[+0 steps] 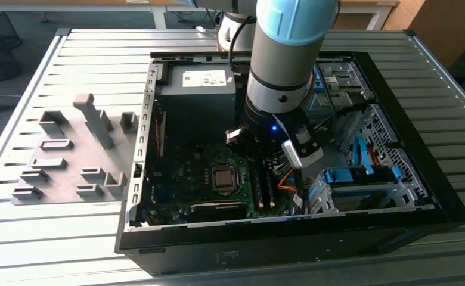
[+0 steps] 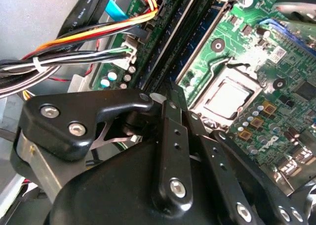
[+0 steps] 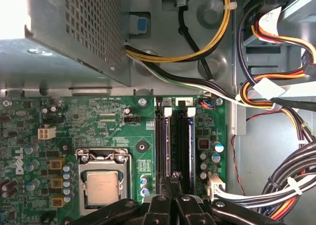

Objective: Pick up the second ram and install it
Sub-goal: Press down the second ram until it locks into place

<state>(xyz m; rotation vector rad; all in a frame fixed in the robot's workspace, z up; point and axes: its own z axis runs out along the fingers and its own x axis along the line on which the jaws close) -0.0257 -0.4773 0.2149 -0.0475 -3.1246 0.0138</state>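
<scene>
My gripper hangs low inside the open computer case, its fingers drawn together with nothing visible between them. The tips sit right over one end of the two memory slots, which run side by side between the processor socket and the cable bundle. A thin grey edge shows in one slot, and a blue-green strip shows along the slot nearer the socket. I cannot tell which strip is the second ram, or whether the tips touch it. In the exterior view the gripper stands above the slots.
Bundled orange, yellow, black and white cables run close beside the slots. The perforated power supply fills the case's far left corner. Blue drive-bay clips sit at the exterior view's right. A grey parts fixture lies on the slatted table, left of the case.
</scene>
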